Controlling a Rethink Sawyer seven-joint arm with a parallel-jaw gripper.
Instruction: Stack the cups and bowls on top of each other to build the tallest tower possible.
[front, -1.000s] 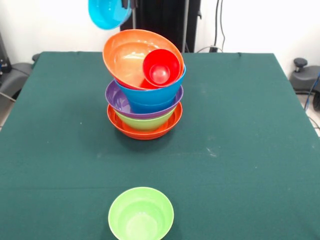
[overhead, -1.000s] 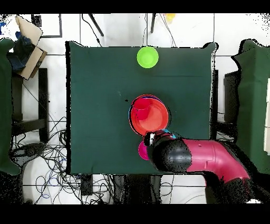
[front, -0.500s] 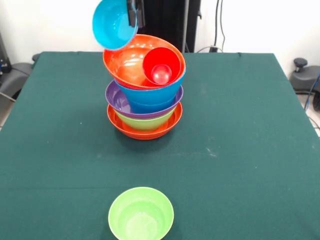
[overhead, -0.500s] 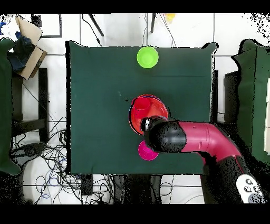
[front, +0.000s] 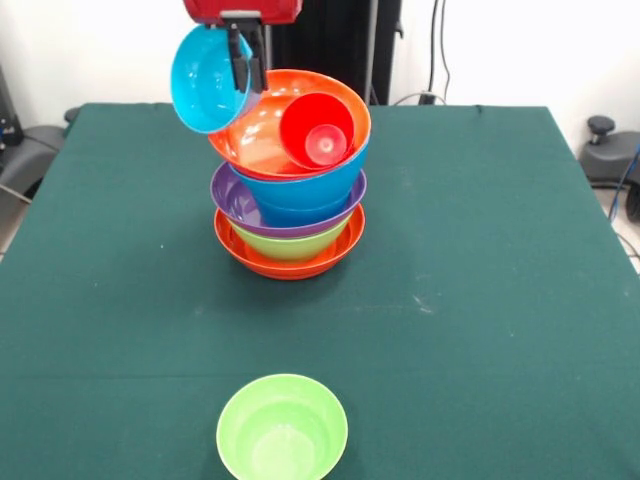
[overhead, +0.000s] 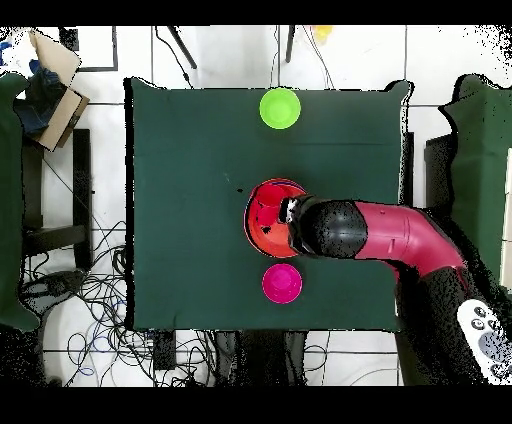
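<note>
A glossy round blue bowl (front: 208, 80) is gripped at its rim by the gripper (front: 243, 60), tilted beside the tower (front: 290, 190).

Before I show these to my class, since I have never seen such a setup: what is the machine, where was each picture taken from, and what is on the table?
It is a robot arm, red and black, with a claw at its end. One picture looks across the table at the robot; the other looks straight down from above. The claw grips a blue bowl by its rim, tipped on its side, beside the top of the tower. The tower is a pile of nested bowls: orange at the base, then green, purple, blue, and a tilted orange bowl with a red cup lying in it. A green bowl stands alone on the table. The overhead view also shows a magenta bowl standing apart.
</note>
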